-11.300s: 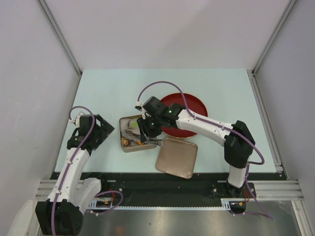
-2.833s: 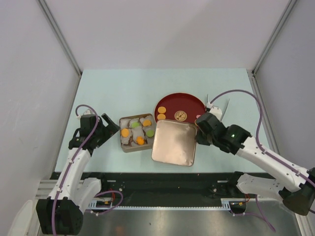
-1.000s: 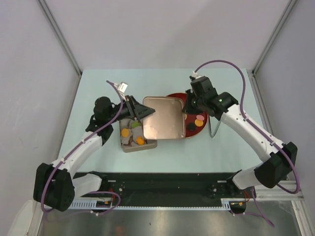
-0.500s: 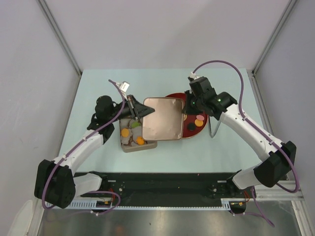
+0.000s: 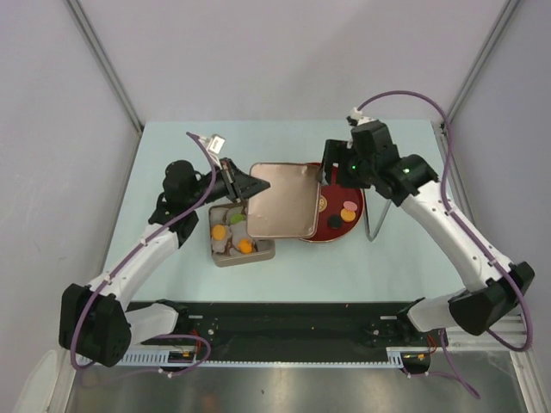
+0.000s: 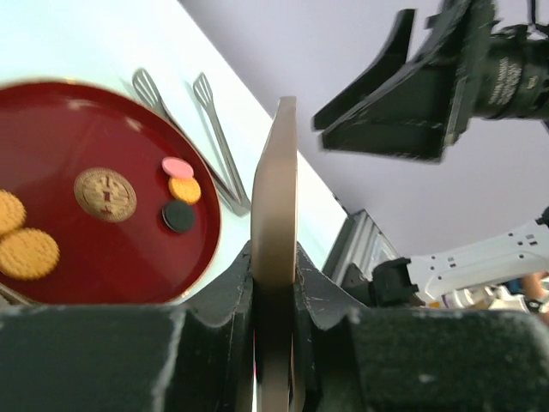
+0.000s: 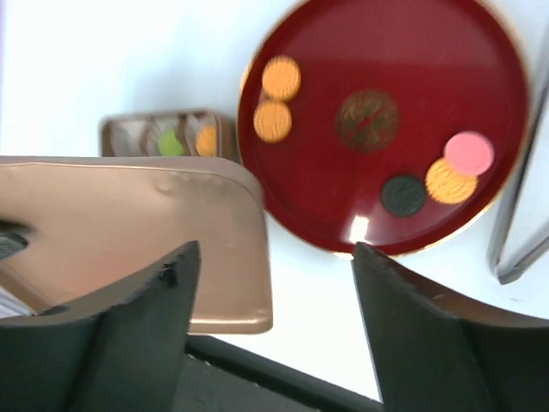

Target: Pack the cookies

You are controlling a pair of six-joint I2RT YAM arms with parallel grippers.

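My left gripper [image 5: 245, 183] [image 6: 274, 257] is shut on the left edge of the tan square lid [image 5: 282, 200] [image 6: 274, 206], holding it above the table over the tin's right side and the plate's left part. The tan tin [image 5: 239, 238] [image 7: 146, 135] holds orange and green cookies [image 5: 221, 231] [image 7: 171, 142]. On the dark-red plate [image 5: 331, 234] [image 7: 386, 51] lie a pink cookie [image 7: 469, 152], a black one [image 7: 402, 195], a patterned one [image 7: 367, 120] and orange ones [image 7: 273, 121]. My right gripper [image 5: 331, 176] [image 7: 274, 251] hangs open and empty above the plate, clear of the lid's right edge.
Metal tongs [image 5: 374, 219] [image 6: 210, 129] [image 7: 515, 223] lie on the pale table just right of the plate. Grey walls with metal rails enclose the table on three sides.
The left gripper closed on the lid's left edge. The right gripper let go of the lid's right edge, opened and drew back up and to the right.
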